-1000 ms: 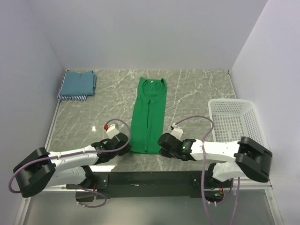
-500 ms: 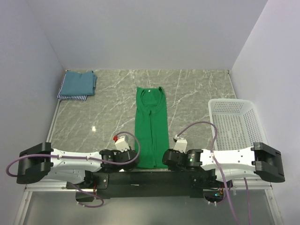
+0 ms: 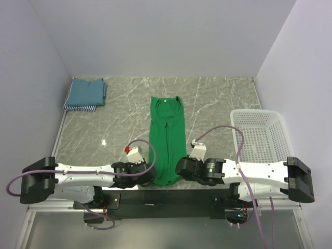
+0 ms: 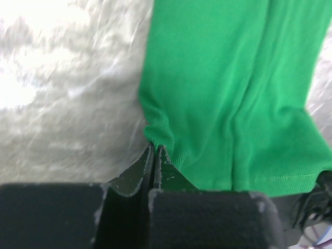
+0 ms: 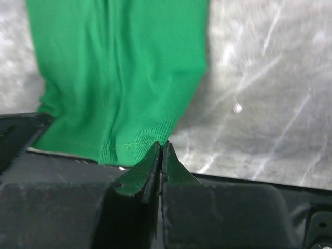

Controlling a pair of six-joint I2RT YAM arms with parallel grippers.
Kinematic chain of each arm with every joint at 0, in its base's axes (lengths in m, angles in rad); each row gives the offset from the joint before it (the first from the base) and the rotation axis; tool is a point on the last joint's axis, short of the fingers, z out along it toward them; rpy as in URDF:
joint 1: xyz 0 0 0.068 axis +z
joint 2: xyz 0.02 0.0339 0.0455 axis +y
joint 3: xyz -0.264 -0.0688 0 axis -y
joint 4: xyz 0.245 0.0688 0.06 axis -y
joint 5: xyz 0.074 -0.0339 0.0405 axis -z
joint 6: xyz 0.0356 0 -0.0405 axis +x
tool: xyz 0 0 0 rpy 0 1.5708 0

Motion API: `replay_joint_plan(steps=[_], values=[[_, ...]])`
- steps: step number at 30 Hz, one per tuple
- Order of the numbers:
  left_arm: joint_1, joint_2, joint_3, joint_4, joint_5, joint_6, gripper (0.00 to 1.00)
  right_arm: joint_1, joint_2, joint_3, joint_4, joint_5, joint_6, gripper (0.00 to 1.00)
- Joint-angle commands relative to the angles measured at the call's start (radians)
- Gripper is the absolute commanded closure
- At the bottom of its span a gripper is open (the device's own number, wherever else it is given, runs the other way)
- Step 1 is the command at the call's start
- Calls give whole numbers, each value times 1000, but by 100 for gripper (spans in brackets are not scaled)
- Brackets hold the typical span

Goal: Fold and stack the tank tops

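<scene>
Green cloth folded to a long narrow strip, the green tank top (image 3: 167, 136) lies mid-table (image 3: 218, 98), with the neckline toward 12 o'clock and the hem at 6 o'clock. The left gripper (image 4: 154, 149) is closed on the hem's 7 o'clock corner, where the fabric puckers. The right gripper (image 5: 160, 146) is closed on the 5 o'clock corner. Pinching both corners together probably lets the hem travel evenly toward the neckline. At 10 o'clock the teal top (image 3: 87, 91) lies folded over the striped top (image 3: 80, 107), which looks like the place for the stack.
</scene>
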Motion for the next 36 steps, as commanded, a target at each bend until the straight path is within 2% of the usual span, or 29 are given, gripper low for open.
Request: replay_joint_plan(steps=[1, 6, 16, 22, 29, 31, 32, 33, 34, 36], values=[[44, 17, 63, 8, -42, 69, 99, -28, 36, 78, -25, 96, -50, 100], [102, 28, 114, 20, -48, 133, 99, -77, 80, 118, 5, 108, -119, 100], [332, 69, 184, 147, 18, 348, 99, -242, 126, 167, 148, 118, -299, 100], [517, 204, 304, 244, 113, 512, 99, -440, 215, 244, 267, 49, -461, 100], [686, 498, 546, 301, 210, 630, 99, -626, 453, 410, 370, -56, -598, 98], [728, 570, 595, 330, 257, 652, 94, -675, 520, 448, 422, -115, -635, 93], [740, 598, 617, 328, 271, 655, 85, -690, 547, 463, 436, -137, -646, 88], [749, 621, 634, 330, 285, 666, 72, -701, 573, 483, 430, -151, -653, 81], [760, 650, 652, 330, 283, 682, 51, -713, 615, 525, 424, -158, -678, 77], [772, 648, 640, 362, 297, 695, 40, -716, 631, 546, 413, -154, -698, 69]])
